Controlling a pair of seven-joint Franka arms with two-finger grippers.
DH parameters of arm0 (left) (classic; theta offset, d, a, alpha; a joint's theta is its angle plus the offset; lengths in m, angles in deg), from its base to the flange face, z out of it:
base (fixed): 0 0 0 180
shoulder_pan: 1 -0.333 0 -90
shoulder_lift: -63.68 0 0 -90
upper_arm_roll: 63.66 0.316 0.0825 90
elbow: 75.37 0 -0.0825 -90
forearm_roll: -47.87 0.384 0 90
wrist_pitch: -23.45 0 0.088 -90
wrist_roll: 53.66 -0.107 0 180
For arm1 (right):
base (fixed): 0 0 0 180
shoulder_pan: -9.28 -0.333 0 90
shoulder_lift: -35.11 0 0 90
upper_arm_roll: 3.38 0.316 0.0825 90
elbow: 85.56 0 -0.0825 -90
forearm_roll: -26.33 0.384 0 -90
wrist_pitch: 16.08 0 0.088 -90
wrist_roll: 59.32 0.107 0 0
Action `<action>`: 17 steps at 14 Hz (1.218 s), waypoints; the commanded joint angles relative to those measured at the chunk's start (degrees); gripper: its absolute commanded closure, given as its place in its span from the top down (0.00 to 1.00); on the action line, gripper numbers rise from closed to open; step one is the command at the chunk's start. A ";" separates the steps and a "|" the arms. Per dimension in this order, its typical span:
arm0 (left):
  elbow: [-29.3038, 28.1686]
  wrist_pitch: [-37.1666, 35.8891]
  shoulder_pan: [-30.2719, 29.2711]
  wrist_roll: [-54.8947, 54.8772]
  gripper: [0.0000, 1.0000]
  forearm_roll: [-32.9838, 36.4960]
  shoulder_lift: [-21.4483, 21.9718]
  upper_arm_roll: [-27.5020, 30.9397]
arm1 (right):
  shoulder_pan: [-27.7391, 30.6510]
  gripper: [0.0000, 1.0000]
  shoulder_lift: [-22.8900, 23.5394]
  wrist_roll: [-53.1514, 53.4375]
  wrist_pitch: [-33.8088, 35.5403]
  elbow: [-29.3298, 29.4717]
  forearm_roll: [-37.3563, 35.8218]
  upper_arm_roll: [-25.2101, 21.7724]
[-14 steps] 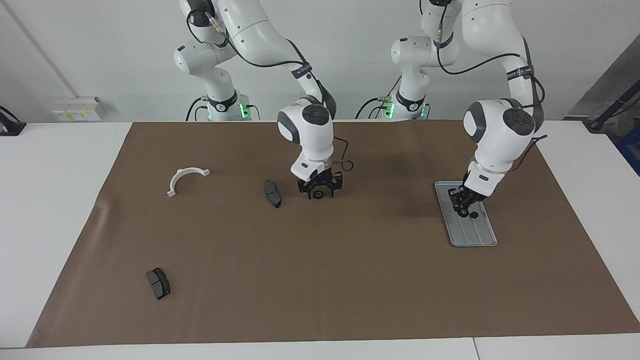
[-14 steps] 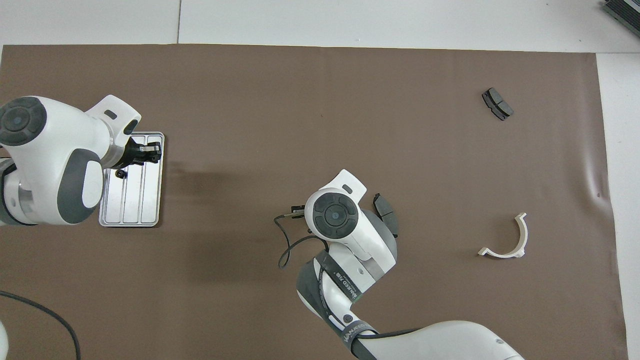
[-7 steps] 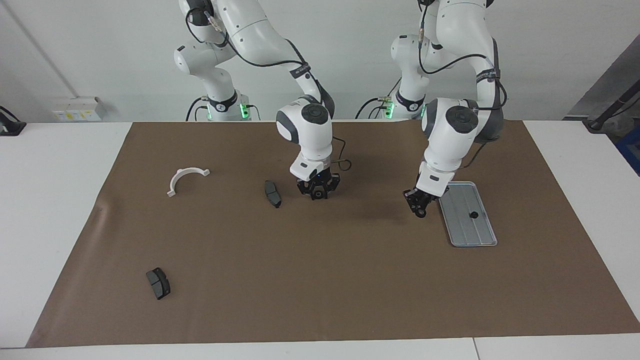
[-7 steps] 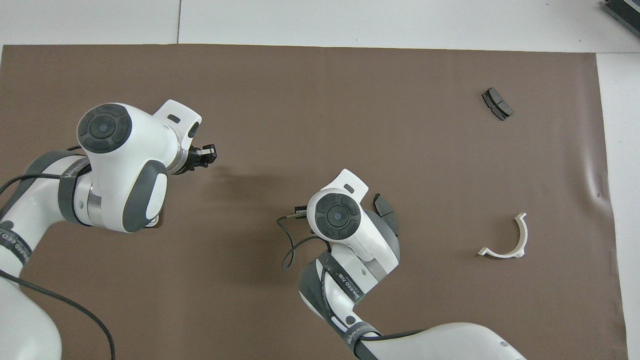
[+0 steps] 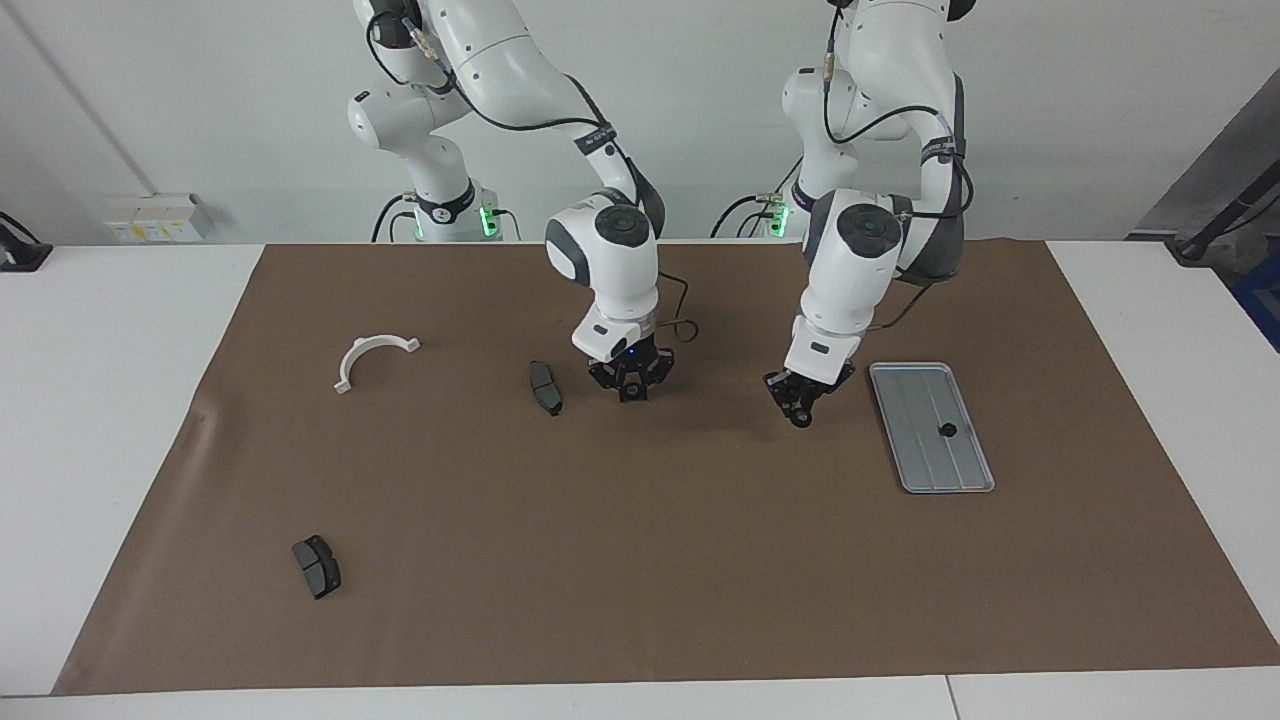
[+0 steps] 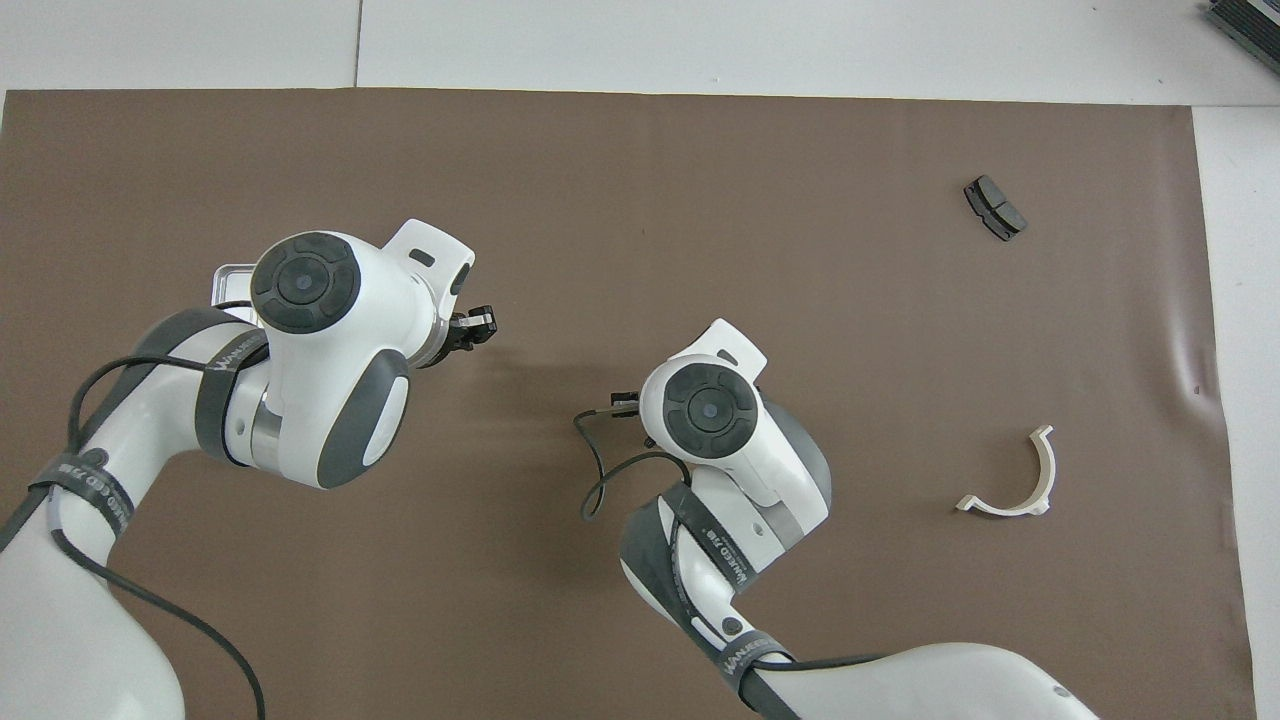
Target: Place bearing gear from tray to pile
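The silver tray (image 5: pixel 925 465) lies toward the left arm's end of the mat, with one small black bearing gear (image 5: pixel 947 430) on it. Only a corner of the tray (image 6: pixel 225 272) shows in the overhead view. My left gripper (image 5: pixel 800 412) is over bare mat beside the tray, shut on a small black bearing gear, and its tip also shows in the overhead view (image 6: pixel 480 325). My right gripper (image 5: pixel 630 392) is low at mid-mat, its fingers drawn in on another small black gear. In the overhead view it is hidden under its own wrist. No spread-out pile of gears shows.
A dark grey curved pad (image 5: pixel 545 387) lies beside the right gripper. A second pad (image 5: pixel 317 566) lies farther from the robots, toward the right arm's end. A white half-ring (image 5: pixel 372 357) lies at that end too. The brown mat (image 5: pixel 640 560) covers the table.
My left gripper took a gear off the tray and carried it toward mid-table. My right gripper's fingers drew in around the gear at mid-mat.
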 commanded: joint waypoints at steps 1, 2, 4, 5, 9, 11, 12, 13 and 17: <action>0.40 0.96 4.98 3.74 0.00 -0.10 -0.59 0.82 | 7.20 0.00 -7.51 -5.03 5.73 -0.74 -0.74 0.52; 0.57 1.84 6.91 5.58 0.00 -0.18 -1.64 0.82 | 10.36 0.00 -8.39 -7.93 7.66 0.04 -0.66 0.52; 1.36 4.12 11.92 9.80 0.00 -0.18 -4.89 0.91 | 16.77 0.00 -8.58 -15.56 8.91 0.93 -0.65 0.52; 1.45 5.61 13.94 11.30 0.00 -0.18 -6.38 0.91 | 19.85 0.00 -8.32 -19.17 8.22 0.93 -0.65 0.52; 1.10 6.59 17.30 11.58 0.33 -0.18 -7.36 0.82 | 30.85 0.00 -5.08 -34.29 4.10 0.67 0.13 0.52; 1.19 7.38 18.18 11.49 0.76 -0.18 -7.71 0.82 | 34.28 0.00 -2.53 -37.21 0.93 0.58 0.05 0.52; 1.36 7.56 18.18 11.49 0.95 -0.18 -7.71 0.82 | 35.17 0.00 -1.73 -38.18 -0.48 0.41 0.14 0.52; 1.45 7.56 18.09 11.49 1.00 -0.01 -7.71 0.91 | 35.96 0.00 -0.94 -38.71 -1.10 0.32 0.05 0.52; 1.63 3.97 9.35 10.62 1.00 0.25 -2.72 1.53 | 37.37 0.00 2.40 -38.37 -4.44 0.40 0.22 0.61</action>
